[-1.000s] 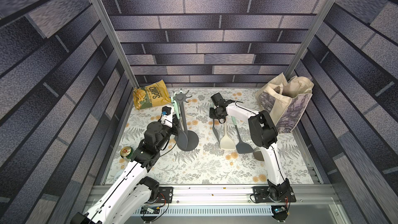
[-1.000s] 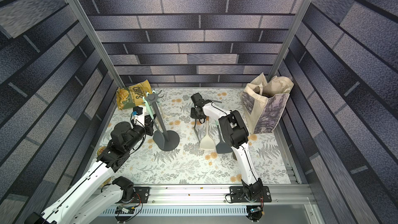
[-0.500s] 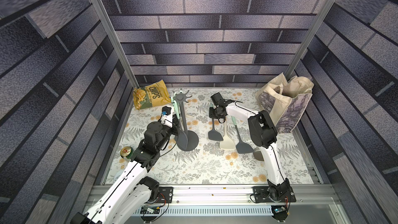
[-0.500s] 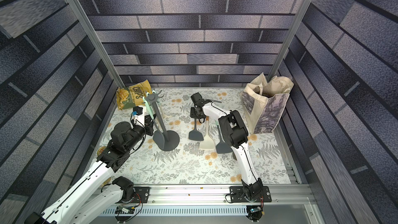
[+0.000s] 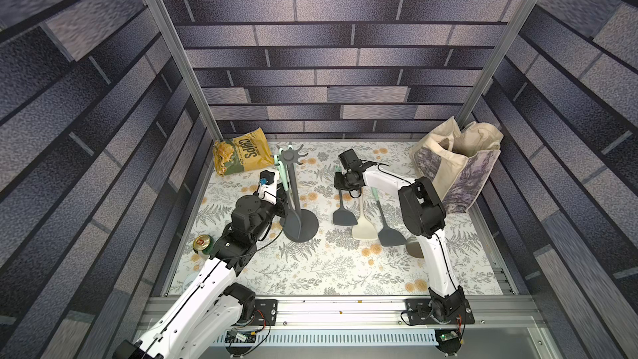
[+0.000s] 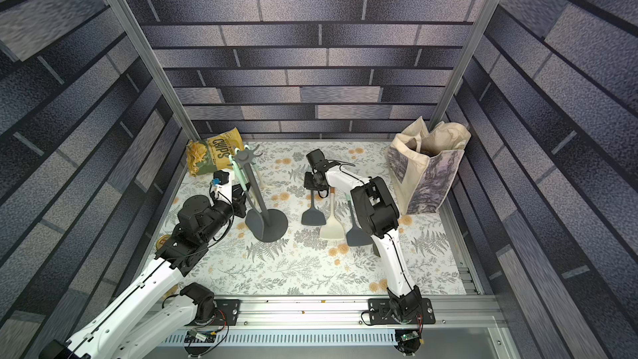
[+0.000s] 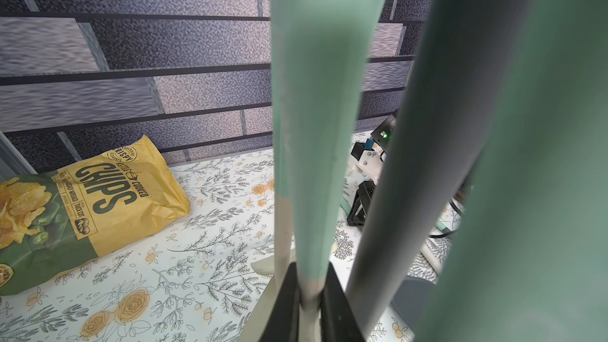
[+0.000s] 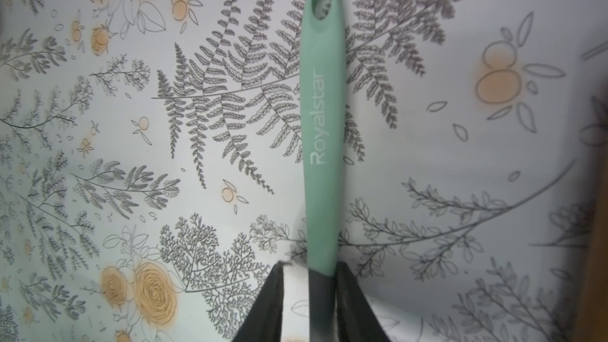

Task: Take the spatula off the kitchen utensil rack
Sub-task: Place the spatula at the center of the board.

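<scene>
**Kitchen utensil rack**: dark grey. It is set upright on the floral tabletop, near the chips bag. More than 1 mint-handled utensil is hung from its crown. The head of 1 is dark and rounded, and its kind cannot be told.

**Spatula**: dark grey head, mint handle. It is laid flat on the tabletop, well apart from the rack's base. A cream spatula and a grey spatula are laid beside it.

**Right pincer**: slightly spread about the spatula's handle. A gap is seen on 1 side, so the handle is not clamped.

**Left pincer**: pressed together on a hung utensil's handle, just beside the rack's pole.

**Progress:** the removal is judged done for the spatula under the right pincer, which is already off the rack and on the tabletop. Only the clearing of that pincer is left. If a hung utensil is also wanted, its handle loop is not yet lifted off the hook.
</scene>
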